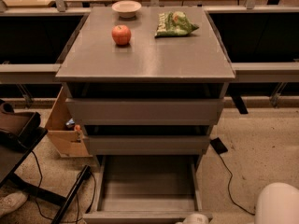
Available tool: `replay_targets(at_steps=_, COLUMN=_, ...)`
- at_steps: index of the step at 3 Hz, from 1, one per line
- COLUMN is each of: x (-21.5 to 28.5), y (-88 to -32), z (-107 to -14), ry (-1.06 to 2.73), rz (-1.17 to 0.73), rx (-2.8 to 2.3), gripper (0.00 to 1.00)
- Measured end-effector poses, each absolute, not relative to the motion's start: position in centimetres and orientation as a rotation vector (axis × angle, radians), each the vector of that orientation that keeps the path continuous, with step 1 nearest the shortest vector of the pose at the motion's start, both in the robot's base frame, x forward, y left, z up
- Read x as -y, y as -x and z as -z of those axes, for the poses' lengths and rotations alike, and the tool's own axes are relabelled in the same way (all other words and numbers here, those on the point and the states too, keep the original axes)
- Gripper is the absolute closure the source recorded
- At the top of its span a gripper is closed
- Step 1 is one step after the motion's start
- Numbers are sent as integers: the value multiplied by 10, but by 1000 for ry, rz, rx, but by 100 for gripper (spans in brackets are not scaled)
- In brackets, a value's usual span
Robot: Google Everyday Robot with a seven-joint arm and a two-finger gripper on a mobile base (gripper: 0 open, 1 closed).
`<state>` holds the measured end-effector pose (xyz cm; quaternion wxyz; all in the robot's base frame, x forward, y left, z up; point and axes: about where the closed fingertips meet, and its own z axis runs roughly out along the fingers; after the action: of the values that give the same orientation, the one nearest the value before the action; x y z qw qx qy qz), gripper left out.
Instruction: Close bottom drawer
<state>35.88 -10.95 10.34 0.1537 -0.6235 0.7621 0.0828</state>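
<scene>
The bottom drawer of the grey cabinet is pulled far out, showing its plain grey box interior, which has nothing in it. Its front panel lies along the bottom edge of the camera view. Only a small white tip of my gripper shows at the bottom edge, just at the right end of that front panel. A rounded white part of my arm fills the bottom right corner.
Two other grey drawer fronts sit above. The cabinet top bears an apple, a white bowl and a green chip bag. A cardboard box and cables lie on the floor.
</scene>
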Motion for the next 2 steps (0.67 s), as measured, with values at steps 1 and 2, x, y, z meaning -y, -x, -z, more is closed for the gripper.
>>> replay_targets(at_steps=1, x=92, y=-385, z=-106, ry=1735, rz=-198, rx=-2101, gripper=100)
replay_targets(at_steps=2, x=86, y=-403, z=-125, ry=1669, rz=-144, rx=-2033, gripper=100)
